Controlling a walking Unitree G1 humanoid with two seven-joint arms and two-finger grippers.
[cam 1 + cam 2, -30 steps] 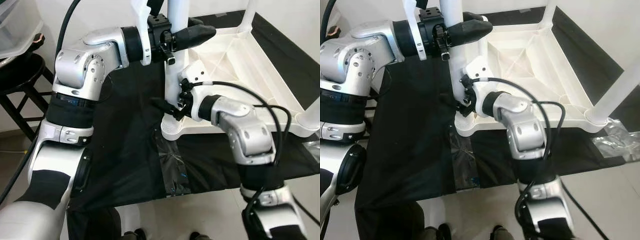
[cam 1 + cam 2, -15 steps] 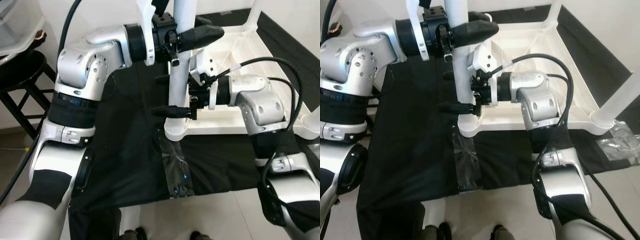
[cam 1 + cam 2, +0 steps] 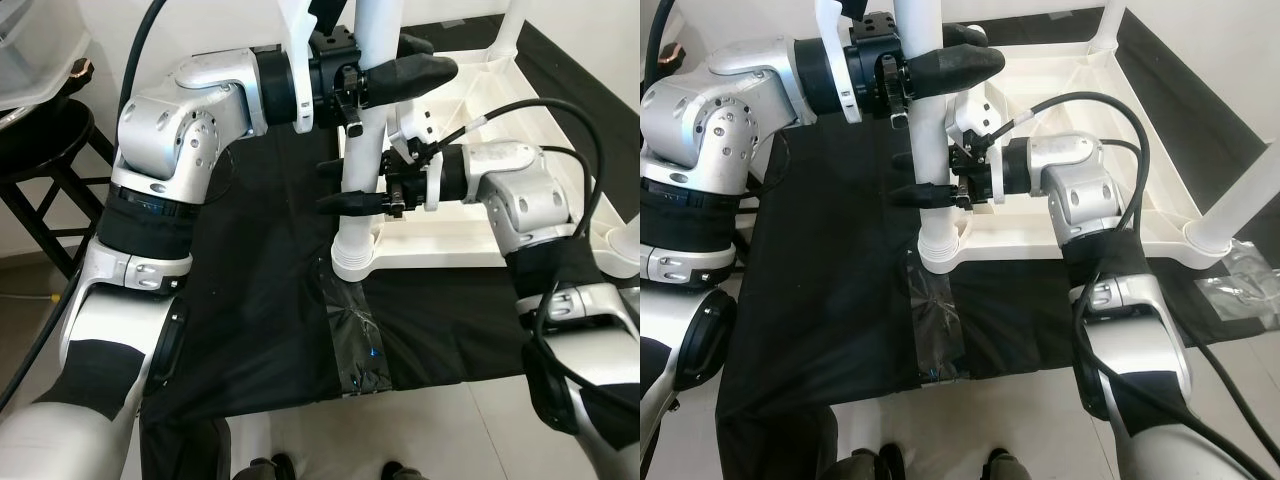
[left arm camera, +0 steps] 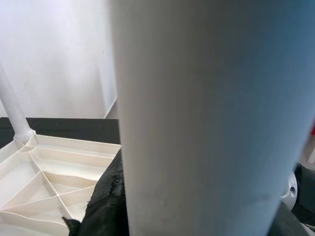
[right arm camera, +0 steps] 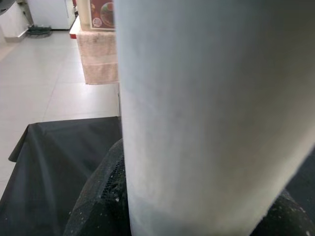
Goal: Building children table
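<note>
Both jaws clamp the white table leg (image 3: 362, 150).

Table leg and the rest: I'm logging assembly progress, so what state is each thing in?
Table leg: upright, base at the tabletop's corner.
Tabletop: upside down on the black cloth.
Left gripper: shut on the leg, high up.
Right gripper: shut on the leg, lower.

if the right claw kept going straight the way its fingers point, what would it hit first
Probably nothing soon. The right claw already straddles the white table leg, fingers pointing toward the robot's left. Beyond the tips lies open air above the black cloth, then maybe the left arm; depth is unclear.
</note>
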